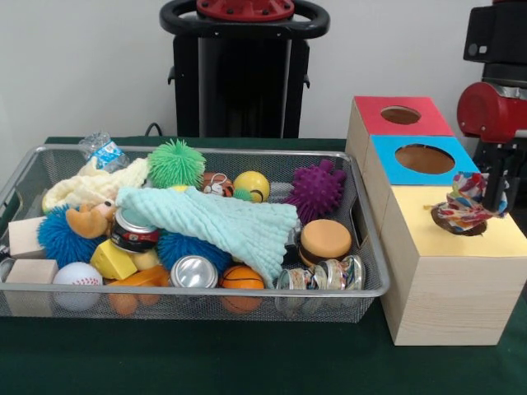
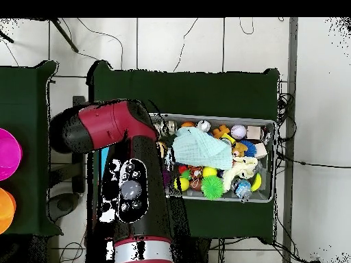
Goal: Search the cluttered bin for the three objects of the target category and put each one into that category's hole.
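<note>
At the right of the front view, my gripper (image 1: pixel 495 197) hangs over the yellow-topped section (image 1: pixel 494 237) of the wooden box. It is shut on a multicoloured cloth scrap (image 1: pixel 464 206), whose lower end droops into the dark hole there. A mint-green cloth (image 1: pixel 222 218) (image 2: pixel 195 147) lies spread across the middle of the wire bin (image 1: pixel 206 151) (image 2: pixel 273 159). A pale yellow cloth (image 1: pixel 82 185) sits in the bin's back left corner. In the overhead view the arm (image 2: pixel 130 185) hides the gripper and the box.
The box also has a red-topped hole (image 1: pixel 401 115) and a blue-topped hole (image 1: pixel 424 158). The bin holds a green spiky ball (image 1: pixel 175 163), a purple spiky ball (image 1: pixel 316 191), cans (image 1: pixel 193 271), a baseball (image 1: pixel 76 278), a burger toy (image 1: pixel 324 241) and wooden blocks (image 1: pixel 26 237).
</note>
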`<state>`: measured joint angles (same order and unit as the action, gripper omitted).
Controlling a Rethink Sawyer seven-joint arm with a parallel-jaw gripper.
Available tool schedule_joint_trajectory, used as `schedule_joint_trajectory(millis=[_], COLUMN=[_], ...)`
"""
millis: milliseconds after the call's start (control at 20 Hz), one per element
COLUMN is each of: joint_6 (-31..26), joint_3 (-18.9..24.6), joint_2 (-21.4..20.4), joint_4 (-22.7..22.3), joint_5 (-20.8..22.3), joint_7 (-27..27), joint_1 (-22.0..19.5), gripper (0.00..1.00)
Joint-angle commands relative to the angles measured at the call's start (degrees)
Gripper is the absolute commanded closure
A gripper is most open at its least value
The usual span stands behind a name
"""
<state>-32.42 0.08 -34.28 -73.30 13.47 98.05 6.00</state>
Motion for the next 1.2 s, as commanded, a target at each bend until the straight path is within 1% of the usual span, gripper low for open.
schedule_joint_trajectory(millis=[50, 200, 400, 750, 1200], joint_6=[-3.48, -3.18, -1.35, 2.04, 3.23], joint_3=[-0.50, -0.59, -0.67, 0.52, 1.15], joint_2=[3.24, 3.49, 5.06, 6.06, 6.72], joint_4=[-7.37, -7.62, -8.04, -8.95, -9.41], joint_5=[3.28, 3.12, 2.69, 2.03, 0.88], joint_7=[2.70, 2.82, 4.46, 5.09, 6.09], joint_1=[-1.61, -1.52, -1.17, -1.91, -1.86], gripper=[1.00, 1.00, 1.00, 1.00, 1.00])
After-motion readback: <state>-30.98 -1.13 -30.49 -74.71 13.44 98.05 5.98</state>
